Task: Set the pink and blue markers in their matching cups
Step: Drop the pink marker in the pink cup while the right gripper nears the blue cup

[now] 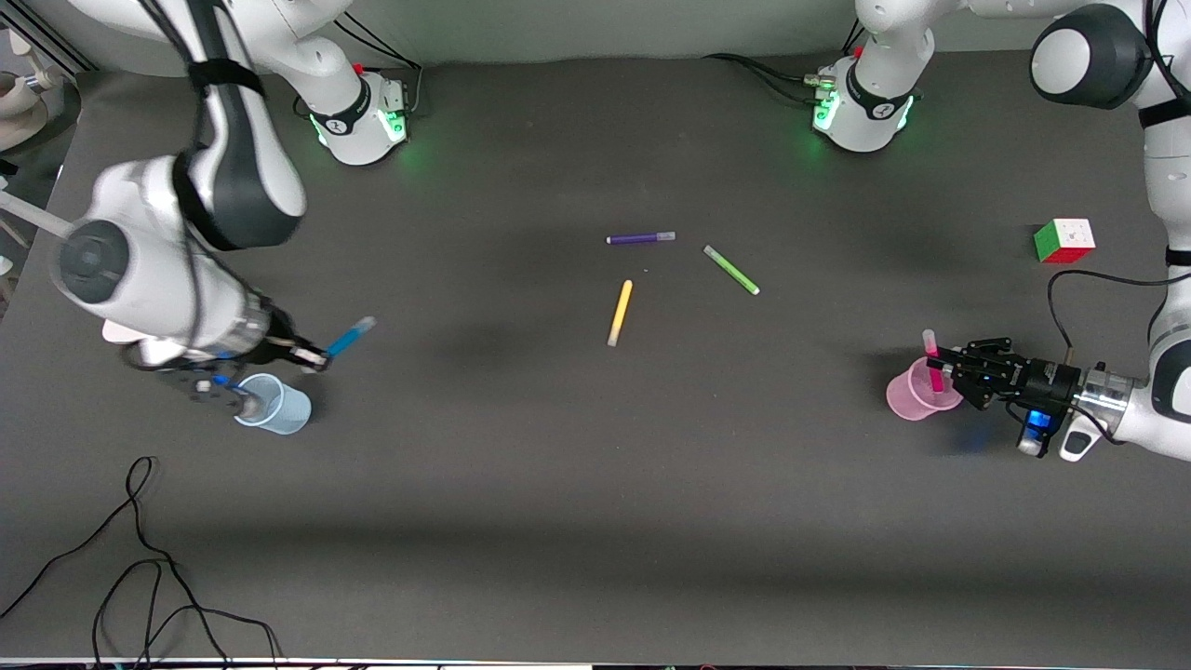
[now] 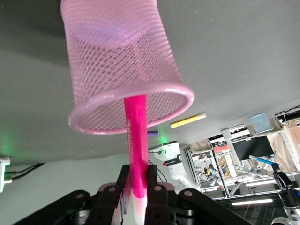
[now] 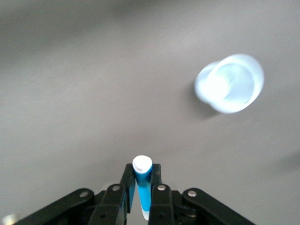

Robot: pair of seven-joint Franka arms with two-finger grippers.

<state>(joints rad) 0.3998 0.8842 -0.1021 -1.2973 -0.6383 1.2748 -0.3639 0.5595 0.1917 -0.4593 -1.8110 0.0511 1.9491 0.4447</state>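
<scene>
Front view: we see the left gripper (image 1: 942, 365) over the pale pink mesh-walled cup (image 1: 916, 395) at the left arm's end of the table, clamped on the hot pink felt-tip marker (image 1: 931, 361), whose lower end dips inside the rim. The right gripper (image 1: 314, 355) pinches the bright blue marker (image 1: 350, 338), tilted, above the translucent pale blue tumbler (image 1: 276, 404); the arm hides part of that cup's rim.
</scene>
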